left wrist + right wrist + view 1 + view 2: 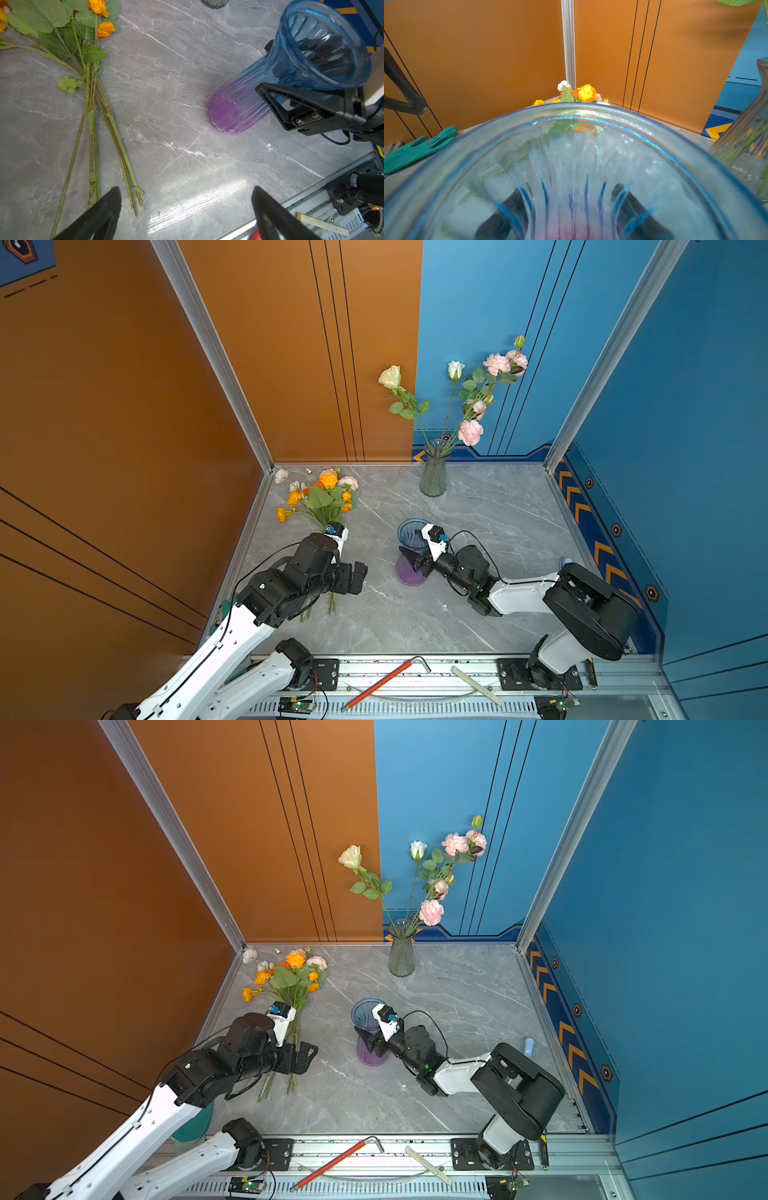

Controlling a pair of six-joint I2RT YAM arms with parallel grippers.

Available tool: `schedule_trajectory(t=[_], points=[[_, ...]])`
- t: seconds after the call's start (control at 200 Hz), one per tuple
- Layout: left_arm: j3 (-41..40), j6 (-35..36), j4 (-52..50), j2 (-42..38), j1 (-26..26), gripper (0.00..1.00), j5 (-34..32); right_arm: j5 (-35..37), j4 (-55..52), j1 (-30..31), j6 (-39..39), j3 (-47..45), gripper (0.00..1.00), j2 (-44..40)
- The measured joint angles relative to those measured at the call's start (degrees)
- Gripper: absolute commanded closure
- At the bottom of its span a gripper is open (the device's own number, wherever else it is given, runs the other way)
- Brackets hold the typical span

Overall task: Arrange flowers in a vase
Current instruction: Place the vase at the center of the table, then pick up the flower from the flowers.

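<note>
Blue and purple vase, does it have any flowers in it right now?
No, the blue and purple vase shows an empty mouth in the left wrist view, while the flowers lie on the table beside it.

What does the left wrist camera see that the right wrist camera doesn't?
Only the left wrist view shows the bare ends of the long green flower stems lying flat. Only the right wrist view shows a teal rubber glove and a white bloom. Both show the blue-and-purple ribbed glass vase, gripped by the right gripper, and orange blooms.
</note>
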Motion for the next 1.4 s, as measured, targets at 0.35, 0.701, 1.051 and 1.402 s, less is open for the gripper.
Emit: schedule_trajectory(t=[0.35, 0.701, 1.051, 1.402], points=[[0.09, 0.63, -0.46, 0.09, 2.32, 0.02, 0.20, 2.89, 0.13, 1.16, -1.92, 0.02, 0.00, -1.42], [5.97, 1.55, -4.44, 5.33, 9.62, 0.02, -0.26, 3.21, -15.28, 1.53, -1.95, 0.15, 0.00, -10.60], [10.99, 8.48, -5.11, 24.94, 24.70, 0.32, -3.10, 1.40, -42.69, 1.57, -1.92, 3.98, 0.00, -21.27], [13.20, 12.70, -5.29, 41.51, 32.48, 0.54, -2.21, -10.23, -54.29, -7.45, -1.29, 6.47, 0.00, -33.97]])
